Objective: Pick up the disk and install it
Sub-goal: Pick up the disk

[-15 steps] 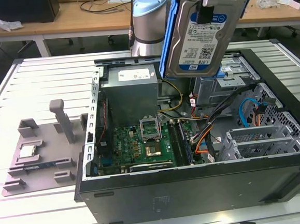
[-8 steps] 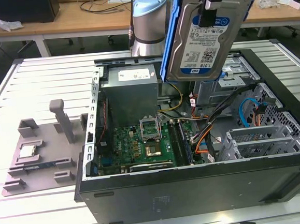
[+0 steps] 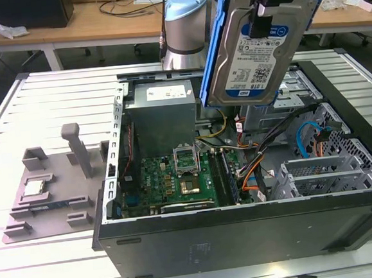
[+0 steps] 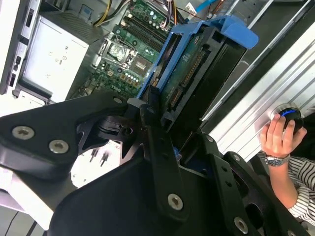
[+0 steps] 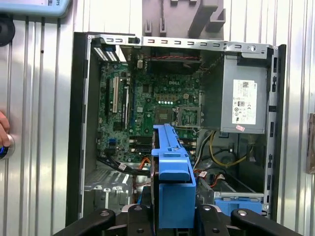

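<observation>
Black tool (image 5: 171, 216) parts sit closest in both wrist views, and the two fingers (image 4: 160, 157) are closed tight on the one disk (image 3: 250, 50), one finger on each flat side. That disk hangs in the air over the open computer case (image 3: 245, 237), tipped a bit. It is up above the part of the case toward the exterior view's right, and only the tool touches it. The silver face of the disk looks at the exterior camera. It has one white and blue label full of small print, and a blue plastic frame (image 5: 172, 162) runs round the edges. Down inside the case are one green board (image 3: 170, 179) and one silver power box (image 3: 161, 112) with one white label on top. A bunch of orange, yellow and black wires (image 3: 252, 166) and one blue cable (image 3: 305, 136) lie there too. The case lies with its open side up on a silver ribbed surface (image 3: 40, 92). Just beside it, on the exterior view's left, is one grey plastic tray (image 3: 54, 188) with one small square silver chip (image 3: 35, 187) on it. Behind the case stands the arm's round silver base (image 3: 187, 29) with a light blue cap. In the second wrist view, one hand (image 4: 278, 137) rests on a round knob (image 4: 290, 114) with blue on it, and there is one watch (image 4: 272, 160) and a striped sleeve (image 4: 301, 182).
</observation>
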Tool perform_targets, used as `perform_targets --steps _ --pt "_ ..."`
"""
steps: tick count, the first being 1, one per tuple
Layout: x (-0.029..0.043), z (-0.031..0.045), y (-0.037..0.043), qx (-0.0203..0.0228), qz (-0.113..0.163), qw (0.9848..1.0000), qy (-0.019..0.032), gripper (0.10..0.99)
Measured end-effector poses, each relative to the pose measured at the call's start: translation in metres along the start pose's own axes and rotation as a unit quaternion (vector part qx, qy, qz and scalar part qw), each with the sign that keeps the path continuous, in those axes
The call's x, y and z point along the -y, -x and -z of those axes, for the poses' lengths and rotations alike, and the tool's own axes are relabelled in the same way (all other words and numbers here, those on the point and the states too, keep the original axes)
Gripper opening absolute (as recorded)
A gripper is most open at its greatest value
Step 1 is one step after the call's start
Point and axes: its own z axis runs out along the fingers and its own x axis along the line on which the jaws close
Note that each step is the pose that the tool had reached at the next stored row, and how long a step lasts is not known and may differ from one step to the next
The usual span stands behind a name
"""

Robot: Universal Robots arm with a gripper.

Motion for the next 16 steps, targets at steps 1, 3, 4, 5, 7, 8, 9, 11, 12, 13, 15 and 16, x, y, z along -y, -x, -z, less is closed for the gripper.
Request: perform_targets --steps 1,3,4,5,7,8,9,11,12,13,15,16 --pt "-0.0001 0.0 -0.0025 0.0 0.0 1.0 0.0 0.365" --pt "-0.0002 -0.0001 -0.0049 0.0 0.0 1.0 0.0 0.365" --pt "-0.0003 -0.0001 -0.007 0.0 0.0 1.0 0.0 0.365" --pt "-0.0003 -0.0001 -0.0085 0.0 0.0 1.0 0.0 0.365" --pt "-0.0004 -0.0001 -0.0111 0.0 0.0 1.0 0.0 0.365" --pt "-0.0005 -0.0002 -0.0122 0.0 0.0 1.0 0.0 0.365" --pt "-0.0005 -0.0002 -0.0133 0.0 0.0 1.0 0.0 0.365" --pt "-0.0006 -0.0003 -0.0168 0.0 0.0 1.0 0.0 0.365" --pt "-0.0006 -0.0002 -0.0175 0.0 0.0 1.0 0.0 0.365" --pt "-0.0007 -0.0003 -0.0188 0.0 0.0 1.0 0.0 0.365" --pt "-0.0008 -0.0003 -0.0218 0.0 0.0 1.0 0.0 0.365" --pt "-0.0008 -0.0003 -0.0229 0.0 0.0 1.0 0.0 0.365"
